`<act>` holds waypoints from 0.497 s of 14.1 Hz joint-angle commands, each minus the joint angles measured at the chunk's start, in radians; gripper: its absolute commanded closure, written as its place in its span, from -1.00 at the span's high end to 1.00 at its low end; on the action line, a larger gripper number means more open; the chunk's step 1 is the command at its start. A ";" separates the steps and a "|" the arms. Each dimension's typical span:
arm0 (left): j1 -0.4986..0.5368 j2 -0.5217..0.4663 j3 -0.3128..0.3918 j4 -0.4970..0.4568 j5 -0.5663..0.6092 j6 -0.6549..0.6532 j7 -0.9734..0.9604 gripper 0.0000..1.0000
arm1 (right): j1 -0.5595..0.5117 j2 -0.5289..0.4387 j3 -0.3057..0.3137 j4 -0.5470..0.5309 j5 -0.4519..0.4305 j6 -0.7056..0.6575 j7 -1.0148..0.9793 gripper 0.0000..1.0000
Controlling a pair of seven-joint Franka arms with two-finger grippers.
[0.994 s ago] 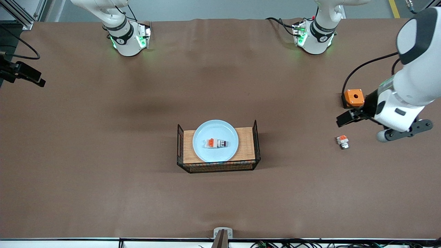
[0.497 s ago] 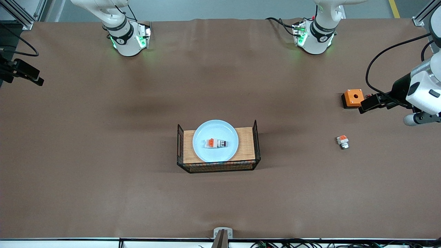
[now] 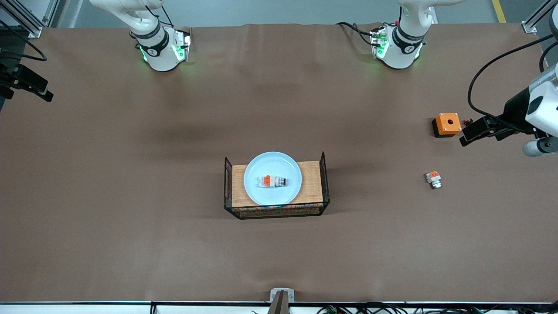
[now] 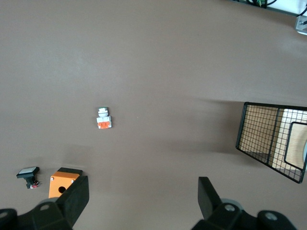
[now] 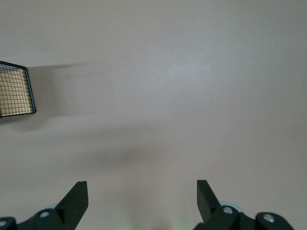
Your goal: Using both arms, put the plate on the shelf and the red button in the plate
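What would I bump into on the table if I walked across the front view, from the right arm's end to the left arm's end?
Wire basket → plate, sitting in the basket, with the red button lying on it → white-orange switch piece with a silver tip → orange box → left tool, open in the air beside the box.

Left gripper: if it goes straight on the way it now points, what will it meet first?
Probably only the bare brown table. The open left gripper points down at bare cloth; the small white-and-orange switch piece with a silver-grey tip and the square orange box with a hole lie off that line, though depth is unclear.
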 commanded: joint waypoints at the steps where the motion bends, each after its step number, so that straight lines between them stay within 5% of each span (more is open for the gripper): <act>1: 0.005 -0.051 -0.003 -0.036 -0.002 -0.003 0.017 0.99 | -0.007 -0.056 -0.006 -0.088 0.013 0.052 -0.015 1.00; 7: 0.023 -0.079 0.001 -0.068 -0.002 -0.003 0.042 0.99 | -0.007 -0.058 -0.012 -0.092 0.018 0.042 -0.015 1.00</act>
